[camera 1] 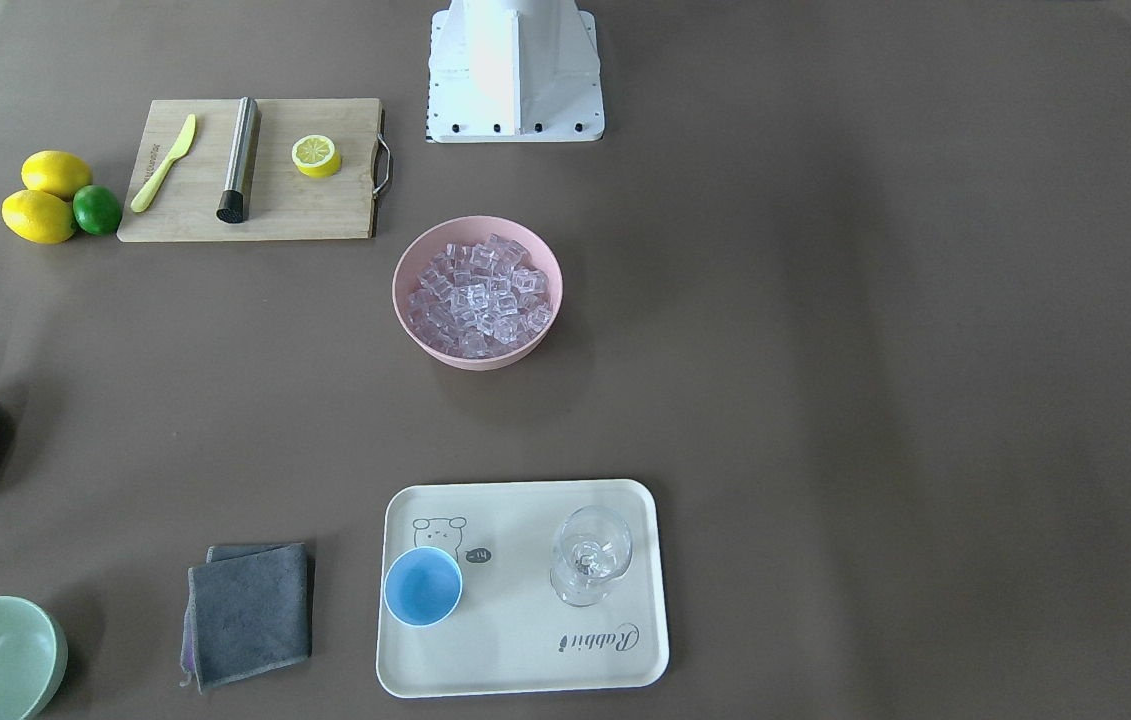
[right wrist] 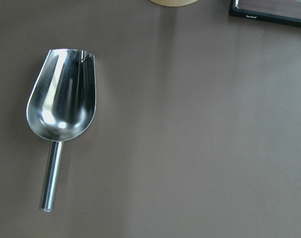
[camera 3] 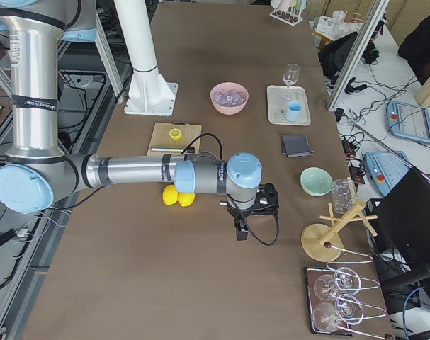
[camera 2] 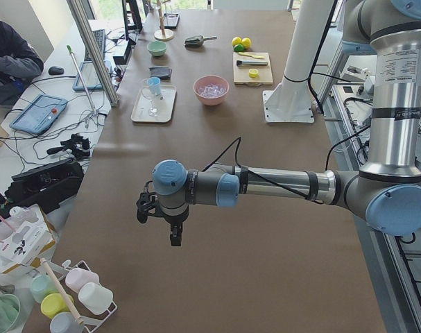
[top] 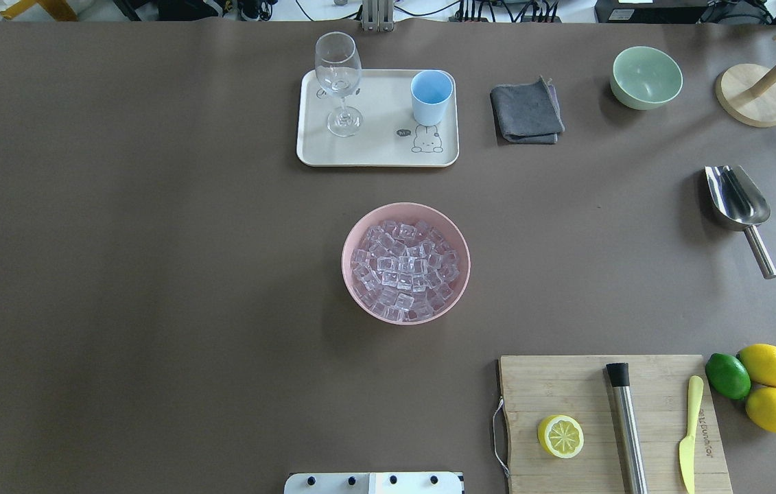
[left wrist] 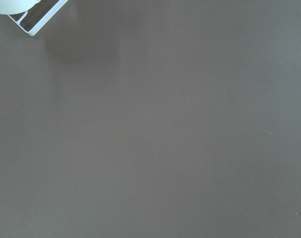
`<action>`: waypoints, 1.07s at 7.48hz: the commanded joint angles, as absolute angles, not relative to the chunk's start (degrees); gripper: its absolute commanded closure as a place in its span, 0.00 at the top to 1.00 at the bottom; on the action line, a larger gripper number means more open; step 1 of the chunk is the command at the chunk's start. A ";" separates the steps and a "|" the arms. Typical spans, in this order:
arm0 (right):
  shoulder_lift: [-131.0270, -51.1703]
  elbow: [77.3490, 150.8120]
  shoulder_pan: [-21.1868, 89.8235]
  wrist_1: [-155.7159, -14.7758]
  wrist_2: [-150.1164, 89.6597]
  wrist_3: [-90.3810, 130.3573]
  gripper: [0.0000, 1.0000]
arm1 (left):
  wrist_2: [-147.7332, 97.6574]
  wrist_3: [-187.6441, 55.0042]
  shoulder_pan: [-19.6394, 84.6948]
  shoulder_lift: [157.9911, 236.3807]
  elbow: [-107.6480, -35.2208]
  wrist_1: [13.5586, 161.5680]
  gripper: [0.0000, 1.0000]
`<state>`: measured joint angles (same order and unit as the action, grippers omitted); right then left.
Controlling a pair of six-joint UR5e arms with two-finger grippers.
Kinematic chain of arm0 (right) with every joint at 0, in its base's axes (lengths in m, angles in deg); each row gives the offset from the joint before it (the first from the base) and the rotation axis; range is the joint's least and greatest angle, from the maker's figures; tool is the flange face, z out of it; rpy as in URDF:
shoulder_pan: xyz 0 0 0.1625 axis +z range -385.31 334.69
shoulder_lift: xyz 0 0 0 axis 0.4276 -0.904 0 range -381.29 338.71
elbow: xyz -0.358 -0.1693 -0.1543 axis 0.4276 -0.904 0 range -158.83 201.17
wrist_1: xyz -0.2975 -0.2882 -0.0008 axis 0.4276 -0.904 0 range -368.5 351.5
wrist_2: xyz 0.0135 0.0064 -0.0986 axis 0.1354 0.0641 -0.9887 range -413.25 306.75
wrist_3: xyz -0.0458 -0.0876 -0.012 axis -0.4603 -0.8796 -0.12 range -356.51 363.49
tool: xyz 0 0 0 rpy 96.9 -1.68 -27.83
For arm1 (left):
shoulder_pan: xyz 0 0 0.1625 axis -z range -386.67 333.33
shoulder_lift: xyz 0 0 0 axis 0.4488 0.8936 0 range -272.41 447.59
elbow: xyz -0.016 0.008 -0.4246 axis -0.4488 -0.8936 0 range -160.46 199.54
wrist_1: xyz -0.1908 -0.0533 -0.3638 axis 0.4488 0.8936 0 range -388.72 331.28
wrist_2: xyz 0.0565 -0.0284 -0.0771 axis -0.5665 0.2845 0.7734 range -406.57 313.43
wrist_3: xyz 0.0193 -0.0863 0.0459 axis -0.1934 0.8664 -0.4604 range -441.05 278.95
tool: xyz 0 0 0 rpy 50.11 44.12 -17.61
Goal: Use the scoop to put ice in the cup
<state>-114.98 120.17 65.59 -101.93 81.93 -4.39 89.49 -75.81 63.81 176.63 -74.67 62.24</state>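
The ice (top: 405,271) fills the pink bowl (top: 348,254) at mid-table. The scoop (right wrist: 63,99) lies well apart on bare table, untouched. We should take its handle squarely with the right gripper (camera 3: 241,228). From the side views we cannot tell how its jaws stand, nor those of the left gripper (camera 2: 174,232). The cup (top: 431,96) on the tray (top: 374,147) looks empty.

wine glass (top: 339,84) on tray (top: 374,149) | grey cloth (top: 526,111) | green bowl (top: 645,77) | half lemon (top: 560,436) on board (top: 566,384)

I work in a robotics lab: my tabletop (camera 2: 265,243) is papered brown, and beyond my left claw (camera 2: 174,239) I see aluminium frame posts (camera 2: 92,48), loose cables (camera 2: 30,142), a teach pendant (camera 2: 35,113) and an operator (camera 2: 9,59) alongside.
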 commanded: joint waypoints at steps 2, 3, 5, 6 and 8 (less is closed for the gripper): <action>-115.07 119.79 65.74 -102.01 81.84 -4.34 1.00 | 89.84 -75.78 61.24 178.64 -76.78 62.25 0.98; -115.16 119.87 65.74 -101.93 81.75 -4.51 1.00 | 89.84 -75.69 59.05 179.78 -77.75 62.34 0.98; -114.98 119.53 65.57 -100.18 82.53 -1.90 1.00 | 89.92 -75.60 54.13 183.46 -78.98 62.34 0.98; -114.55 119.70 63.48 -95.91 85.76 4.65 1.00 | 89.66 -75.60 52.19 184.79 -80.56 62.34 0.98; -113.85 120.31 55.50 -83.18 86.76 23.43 1.00 | 89.48 -75.60 46.84 187.78 -82.67 62.86 0.98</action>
